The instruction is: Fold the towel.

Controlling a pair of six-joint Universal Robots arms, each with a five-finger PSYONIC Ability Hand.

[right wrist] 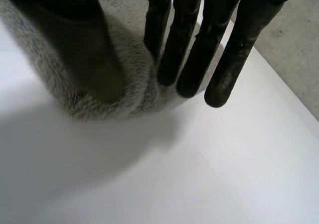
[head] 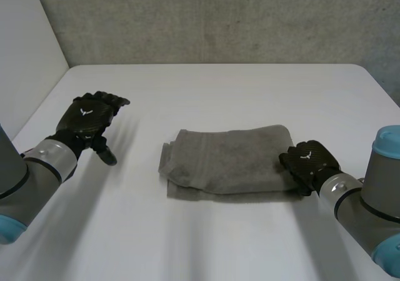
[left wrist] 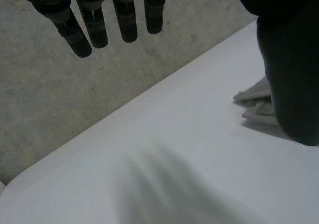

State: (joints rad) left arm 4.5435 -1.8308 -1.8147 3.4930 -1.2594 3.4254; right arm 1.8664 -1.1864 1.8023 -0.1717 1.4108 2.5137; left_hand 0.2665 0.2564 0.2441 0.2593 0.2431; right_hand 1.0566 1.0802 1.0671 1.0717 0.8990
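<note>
Scanning the head view: grey towel [head: 228,162] lies mid-table on the white table [head: 250,87], already doubled into a thick layered pad. Left hand [head: 90,118] hovers well to its left, fingers loosely spread, holding nothing. Right hand [head: 307,163] rests on the towel's right end. Left wrist view: left hand [left wrist: 124,20] has fingers straight and apart above bare table, with a towel [left wrist: 256,99] corner beside its thumb. Right wrist view: right hand [right wrist: 189,45] has fingers straight and close together, lying over the towel's [right wrist: 124,84] rounded fold, thumb down on the pile, no pinch visible. Likely soft, light, limp and plush, not slippery. Layers could slide apart, so pinch through all layers at an end or its corners, not the middle.
</note>
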